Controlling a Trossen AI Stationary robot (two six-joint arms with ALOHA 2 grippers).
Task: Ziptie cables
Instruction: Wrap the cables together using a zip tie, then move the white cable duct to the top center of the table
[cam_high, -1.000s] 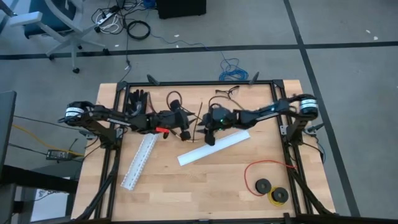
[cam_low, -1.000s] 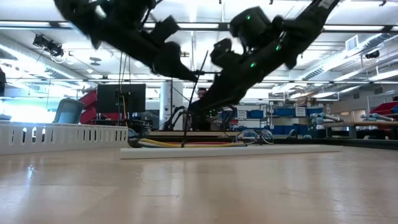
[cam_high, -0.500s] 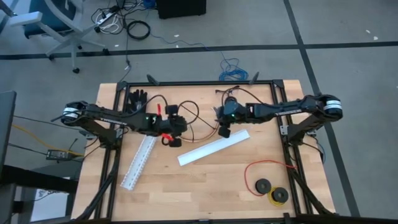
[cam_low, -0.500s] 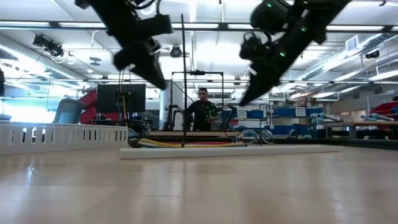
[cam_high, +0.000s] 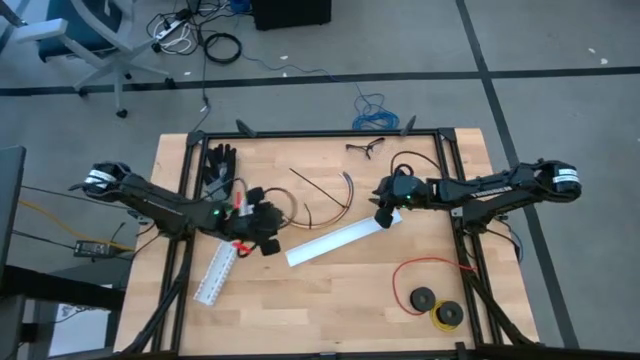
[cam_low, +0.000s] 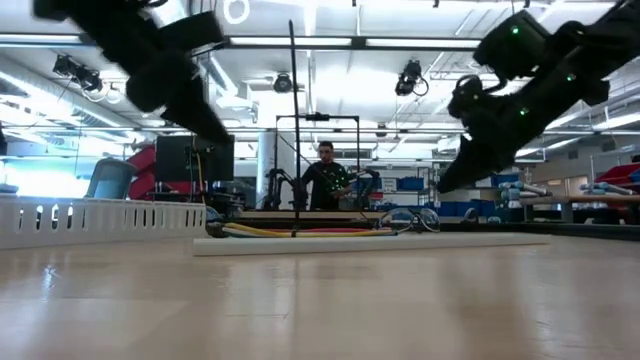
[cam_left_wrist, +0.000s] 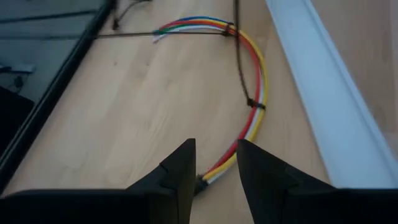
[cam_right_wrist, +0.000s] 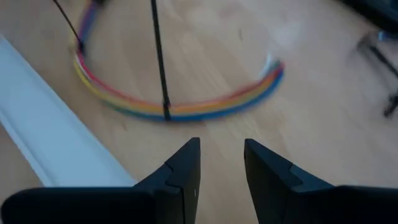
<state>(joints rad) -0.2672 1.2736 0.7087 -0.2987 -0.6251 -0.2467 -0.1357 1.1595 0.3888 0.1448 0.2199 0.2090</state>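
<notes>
— Multicoloured wire: what is listed, and where?

— The cables (cam_high: 330, 200), a curved bundle lying flat on the wooden table (cam_high: 340, 300), between the two arms; yellow, red, white, green and blue strands show in the left wrist view (cam_left_wrist: 252, 93). Thin dark zip ties (cam_left_wrist: 252, 103) cinch it at points, one long tail standing upright (cam_low: 293, 120).

— Claws?

— Left gripper (cam_high: 268, 233): raised, near a white slotted channel (cam_high: 222, 265), fingers narrowly parted, holding nothing. Right gripper (cam_high: 383, 212): raised over the end of a second white channel (cam_high: 335, 243), fingers likewise slightly apart and empty.

— Other items?

— Red wire loop (cam_high: 425, 270) with black spools (cam_high: 424, 298); a person (cam_low: 325, 180) beyond the table.
</notes>
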